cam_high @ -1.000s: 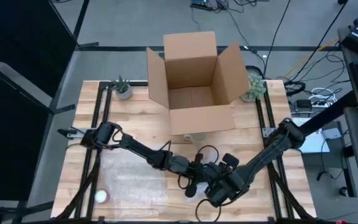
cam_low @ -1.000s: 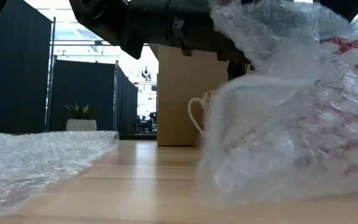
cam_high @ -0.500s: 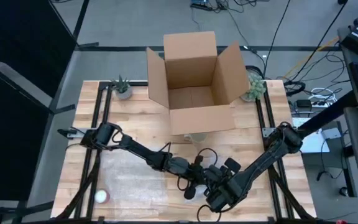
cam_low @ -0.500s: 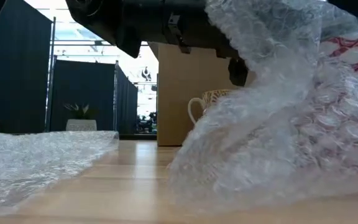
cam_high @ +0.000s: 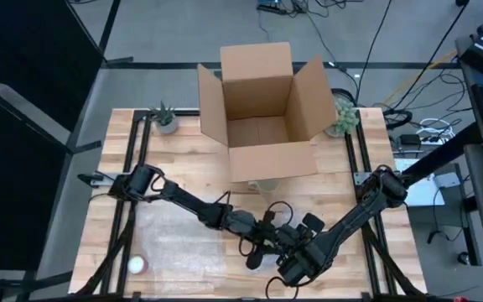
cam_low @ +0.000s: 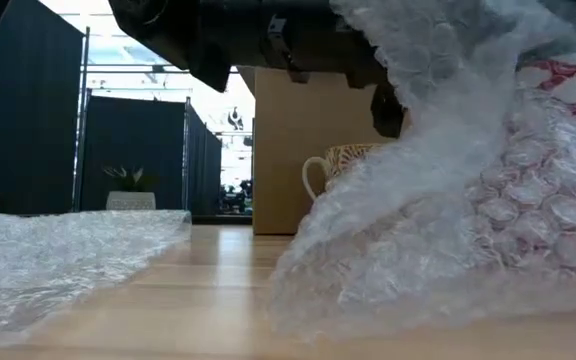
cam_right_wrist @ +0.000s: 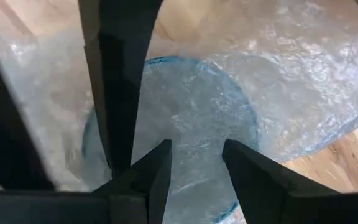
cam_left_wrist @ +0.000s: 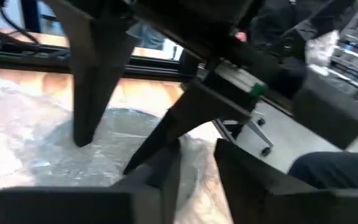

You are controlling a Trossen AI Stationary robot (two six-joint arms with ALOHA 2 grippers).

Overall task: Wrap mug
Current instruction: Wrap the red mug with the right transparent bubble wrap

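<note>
Mug (cam_right_wrist: 191, 112): at the front middle of the worktop (cam_high: 183, 159), under bubble wrap (cam_low: 448, 230) – from the right wrist I see only a round blue rim through the plastic.
Bubble wrap: heaped over the mug and pulled up tall towards the arms. In the low view a red-and-white pattern shows through it, and I cannot tell what that belongs to.
Left gripper (cam_high: 257, 254): reached in from the left, down on the wrap right beside the right gripper. Its fingers are spread apart.
Right gripper (cam_high: 290, 267): over the bundle at the front edge, fingers (cam_right_wrist: 248, 174) spread apart with wrap showing between them – grasping nothing that I can see.
Second mug (cam_low: 340, 165): cream with a dark pattern, upright, just in front of the cardboard box (cam_high: 258, 126), well apart from the bundle.
Cardboard box: open, flaps up, at the back middle of the worktop.
Spare sheet (cam_high: 174, 243): flat on the front left of the worktop.
</note>
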